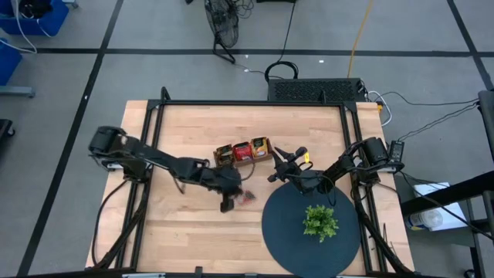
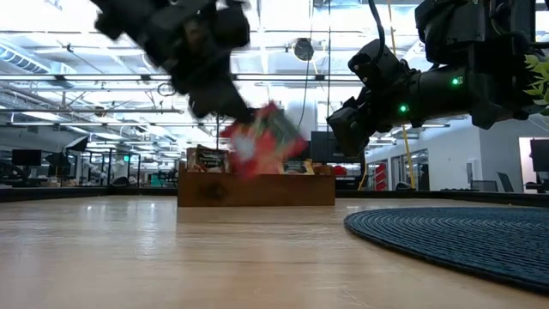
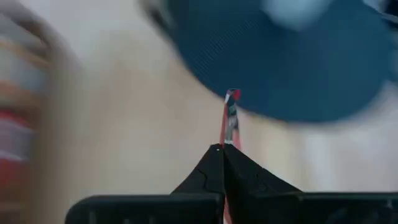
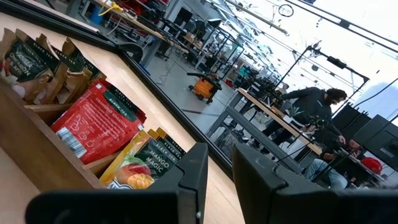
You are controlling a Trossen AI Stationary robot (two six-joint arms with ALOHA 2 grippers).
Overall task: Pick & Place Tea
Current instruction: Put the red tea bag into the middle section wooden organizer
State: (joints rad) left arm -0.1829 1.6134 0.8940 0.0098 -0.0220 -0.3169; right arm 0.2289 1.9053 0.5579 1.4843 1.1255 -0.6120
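Left gripper (image 3: 224, 149): closed on one red sachet (image 3: 231, 118), held edge-on between the fingertips; only a thin strip of it shows past them.
Sachet location: in the air, clear of the table (image 1: 185, 232), in front of the wooden tray (image 1: 243, 151) and near the edge of the dark round mat (image 1: 289, 228).
Right gripper (image 4: 217, 168): fingers a narrow gap apart, nothing between them; it hovers just to the right of the tray, beside the mat.
Remaining tea: red, orange and dark green sachets (image 4: 93, 124) stand upright in the tray's compartments.
Risk, slip: the grip appears to bite only a narrow margin of the sachet. A fast swing is likely to pull the thin packet out or rotate it in the fingertips.
Risk, placement: an edge-on sachet can land tilted or on edge and tip over on release.
Risk, obstruction: the small green plant (image 1: 319, 221) stands on the mat. A drop near it can catch the leaves.
Risk, collision: both arms work close together by the tray; a path toward the mat passes near the right gripper.
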